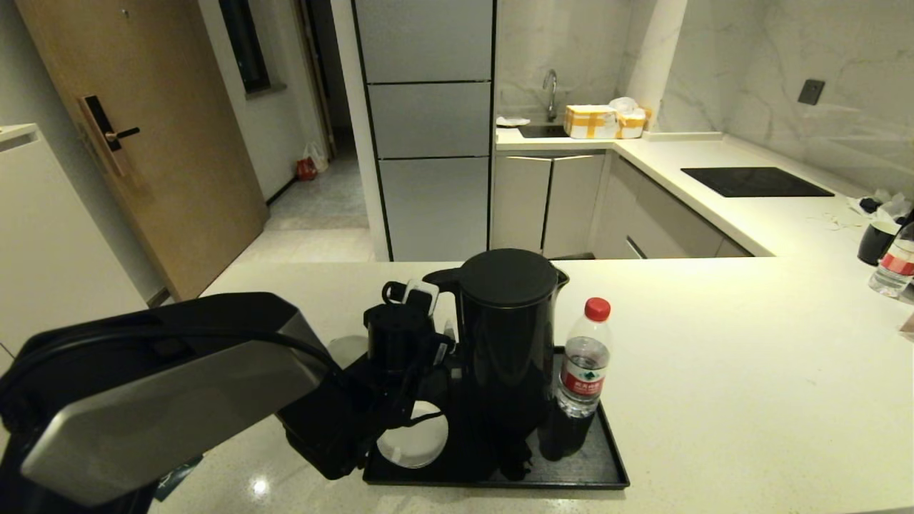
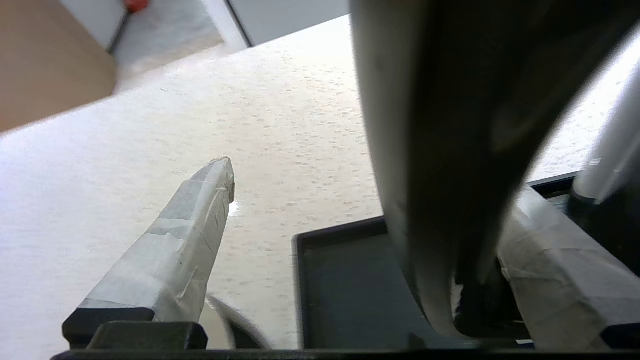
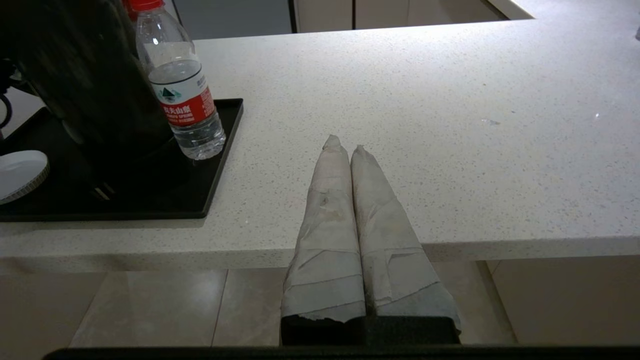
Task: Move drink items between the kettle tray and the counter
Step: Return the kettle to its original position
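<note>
The tall black kettle (image 1: 508, 335) stands on the matte black tray (image 1: 607, 471) in the middle of the cream counter (image 1: 728, 371). My left gripper (image 1: 443, 343) is at the kettle's left side. It is open, and the loop handle (image 2: 440, 150) lies between its taped fingers (image 2: 200, 225), close to the far one. A clear bottle with a red cap (image 1: 584, 360) stands on the tray right of the kettle (image 3: 85, 75). My right gripper (image 3: 345, 145) is shut and empty, hovering at the counter's front edge, right of the tray (image 3: 220, 150) and bottle (image 3: 182, 95).
A white saucer (image 1: 412, 442) lies on the tray's front left. A small black cup (image 1: 877, 241) and a second bottle (image 1: 894, 268) stand on the counter at far right. The black hob panel (image 1: 755, 181) is set in the back right worktop.
</note>
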Robot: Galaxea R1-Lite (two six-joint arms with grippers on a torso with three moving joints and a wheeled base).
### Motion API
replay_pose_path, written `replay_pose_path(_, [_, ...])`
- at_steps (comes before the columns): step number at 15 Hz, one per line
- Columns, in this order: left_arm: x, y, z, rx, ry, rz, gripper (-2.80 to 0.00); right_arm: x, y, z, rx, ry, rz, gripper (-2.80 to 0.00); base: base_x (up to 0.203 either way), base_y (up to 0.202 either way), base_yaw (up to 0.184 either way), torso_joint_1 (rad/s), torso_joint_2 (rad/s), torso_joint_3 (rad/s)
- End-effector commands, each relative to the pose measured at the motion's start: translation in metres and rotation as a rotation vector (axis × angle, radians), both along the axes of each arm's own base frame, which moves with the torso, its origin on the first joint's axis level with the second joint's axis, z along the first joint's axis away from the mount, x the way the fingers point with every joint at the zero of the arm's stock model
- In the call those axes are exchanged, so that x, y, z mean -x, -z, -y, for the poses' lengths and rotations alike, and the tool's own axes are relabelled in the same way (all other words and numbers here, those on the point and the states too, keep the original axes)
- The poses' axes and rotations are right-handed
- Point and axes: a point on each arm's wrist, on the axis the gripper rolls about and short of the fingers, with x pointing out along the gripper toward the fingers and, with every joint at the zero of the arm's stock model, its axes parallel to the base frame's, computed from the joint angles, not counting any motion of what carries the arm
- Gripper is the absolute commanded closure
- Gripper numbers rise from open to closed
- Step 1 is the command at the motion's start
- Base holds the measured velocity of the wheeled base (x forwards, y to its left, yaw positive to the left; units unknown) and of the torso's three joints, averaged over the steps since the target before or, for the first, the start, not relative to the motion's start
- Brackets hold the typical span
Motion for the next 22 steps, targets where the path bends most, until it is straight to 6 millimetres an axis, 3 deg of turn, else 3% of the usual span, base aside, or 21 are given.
replay_pose_path(1, [0.001, -0.015, -0.001, -0.001, -0.011, 0.038, -2.8, 0.0, 0.0, 0.0, 0.0, 0.0, -0.001, 0.0, 0.0, 0.0, 0.0, 0.0, 0.0, 0.0])
replay_pose_path(16, [-0.001, -0.016, -0.008, -0.004, -0.031, 0.039, -2.8, 0.0, 0.0, 0.0, 0.0, 0.0, -0.002, 0.0, 0.0, 0.0, 0.0, 0.0, 0.0, 0.0])
replay_pose_path(22, [-0.008, -0.025, -0.023, -0.026, -0.068, 0.056, -2.8, 0.0, 0.0, 0.0, 0.0, 0.0, -0.001, 0.0, 0.0, 0.0, 0.0, 0.0, 0.0, 0.0])
